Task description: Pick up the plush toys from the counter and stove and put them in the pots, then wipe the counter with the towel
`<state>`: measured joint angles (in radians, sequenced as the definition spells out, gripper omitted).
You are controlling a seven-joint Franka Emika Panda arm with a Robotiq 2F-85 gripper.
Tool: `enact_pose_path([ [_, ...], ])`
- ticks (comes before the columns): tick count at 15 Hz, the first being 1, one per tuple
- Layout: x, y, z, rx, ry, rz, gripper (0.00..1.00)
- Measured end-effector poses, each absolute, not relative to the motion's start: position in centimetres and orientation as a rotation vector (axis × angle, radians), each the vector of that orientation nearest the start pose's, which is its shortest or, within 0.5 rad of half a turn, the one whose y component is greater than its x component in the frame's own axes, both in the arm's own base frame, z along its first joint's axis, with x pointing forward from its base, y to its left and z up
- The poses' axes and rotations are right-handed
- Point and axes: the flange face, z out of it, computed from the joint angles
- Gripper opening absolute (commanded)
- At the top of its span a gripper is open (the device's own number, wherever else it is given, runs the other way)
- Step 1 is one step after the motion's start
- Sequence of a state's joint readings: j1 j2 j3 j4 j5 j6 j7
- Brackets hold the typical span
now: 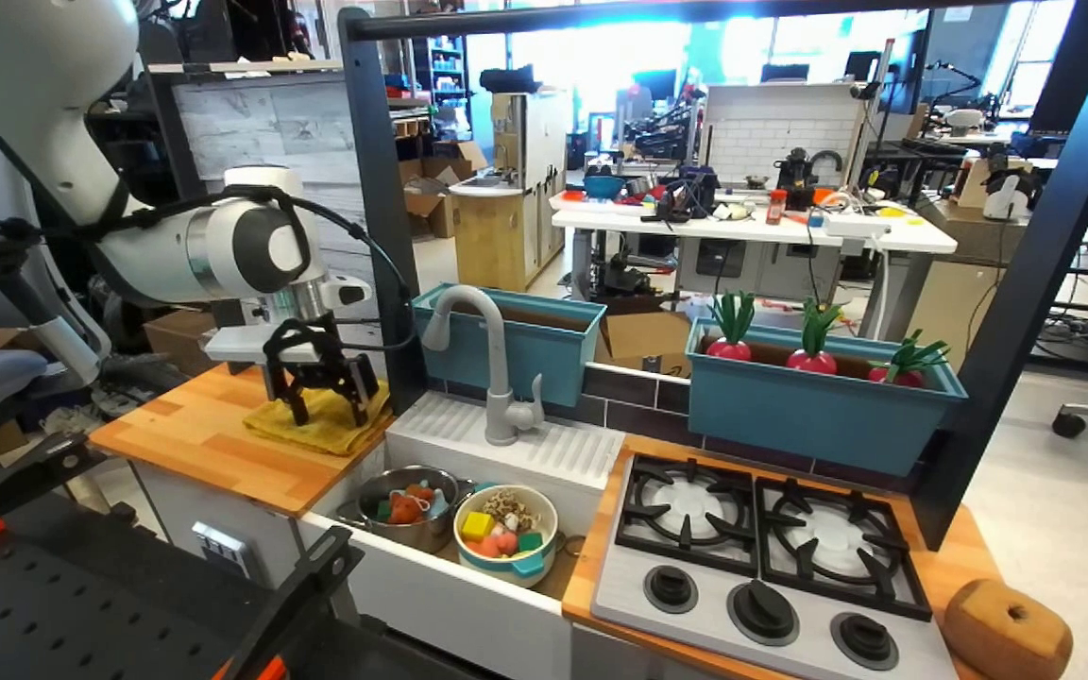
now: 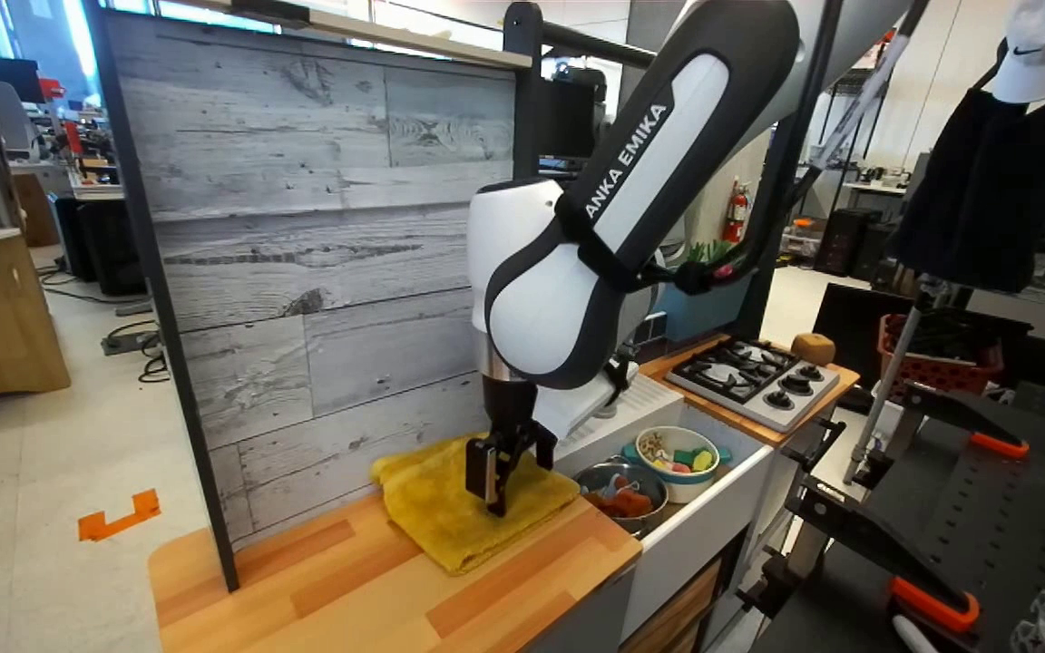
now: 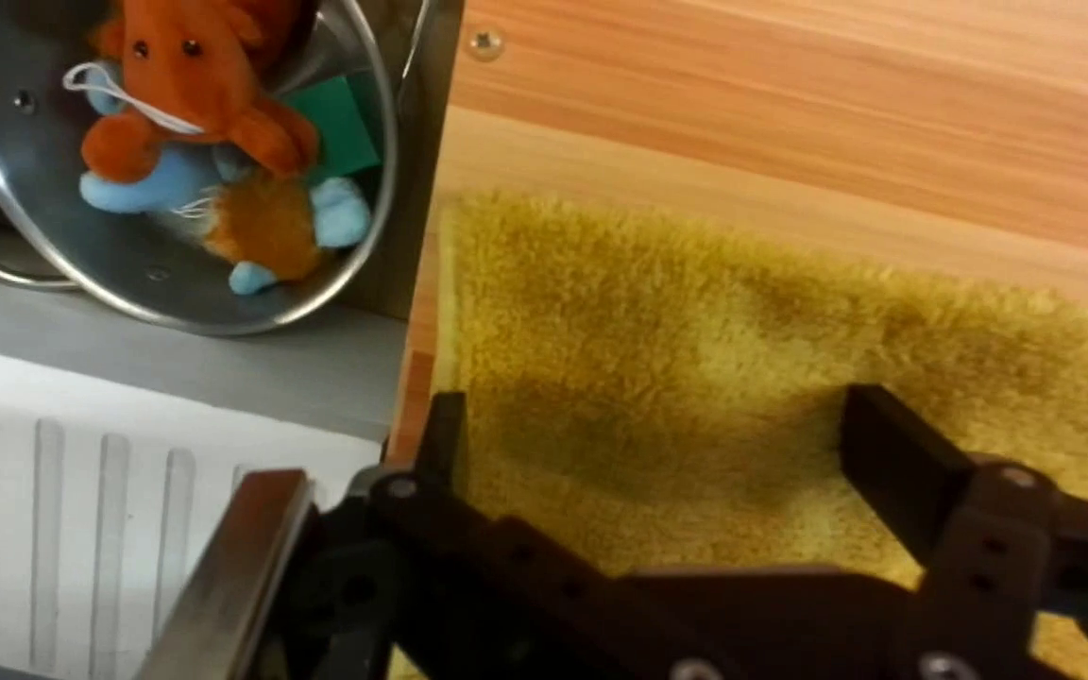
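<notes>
Towel [image 2: 427, 521] partly hidden beneath the gripper [image 3: 653, 406], jaws standing wide, and I can't tell if they touch it! Shaggy, folded, golden yellow, it lies on the counter [image 2: 332, 594].

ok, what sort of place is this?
Probably a lab, set up to mimic a kitchen. The stove and faucet give the kitchen look; the cluttered white workbench in the background suggests a lab.
</notes>
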<state>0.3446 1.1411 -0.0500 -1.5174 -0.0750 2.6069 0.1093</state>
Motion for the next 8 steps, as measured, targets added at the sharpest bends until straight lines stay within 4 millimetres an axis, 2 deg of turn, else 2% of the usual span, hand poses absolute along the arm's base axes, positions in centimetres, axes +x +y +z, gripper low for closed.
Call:
enact_pose_path([
  [2,61.4,21.0,-3.1,-3.168,-0.464,0.089,1.00],
  [8,57.4,28.8,-5.2,-3.055,-0.613,0.149,1.00],
])
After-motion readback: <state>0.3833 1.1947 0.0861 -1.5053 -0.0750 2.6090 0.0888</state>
